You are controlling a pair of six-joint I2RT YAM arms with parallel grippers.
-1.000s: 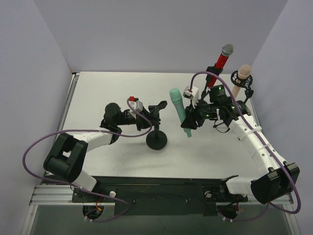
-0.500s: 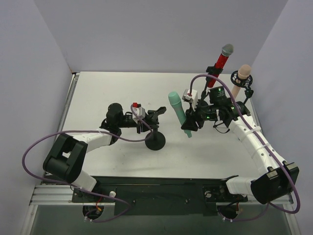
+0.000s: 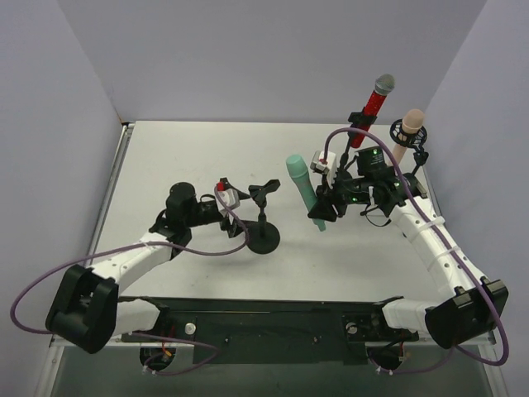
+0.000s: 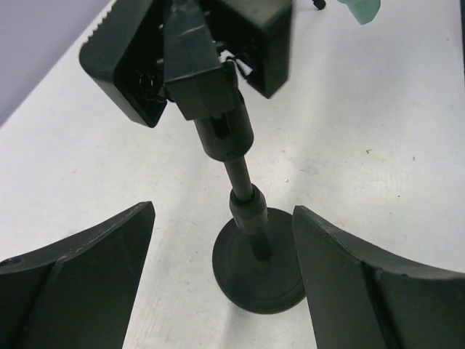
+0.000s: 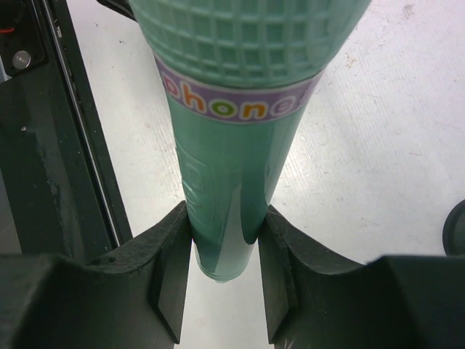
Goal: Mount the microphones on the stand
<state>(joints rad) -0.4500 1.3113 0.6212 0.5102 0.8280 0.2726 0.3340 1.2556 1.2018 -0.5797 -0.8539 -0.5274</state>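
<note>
Nearby | red microphone (image 3: 374, 101), peach microphone (image 3: 408, 131) beyond right pincer (image 5: 225, 247) gripping mint microphone (image 3: 302, 186)

The mint-green microphone (image 3: 302, 190) has a purple lettered band under its gridded head. It hangs off the table, head up and slightly tilted, with its handle pinched in the right gripper (image 5: 225, 247), at 3 o'clock of the empty black stand (image 3: 265, 225). The glittery red microphone (image 3: 374, 101) and the peach-pink microphone (image 3: 407, 132) are raised with heads up at the table's 1 and 2 o'clock.
</note>
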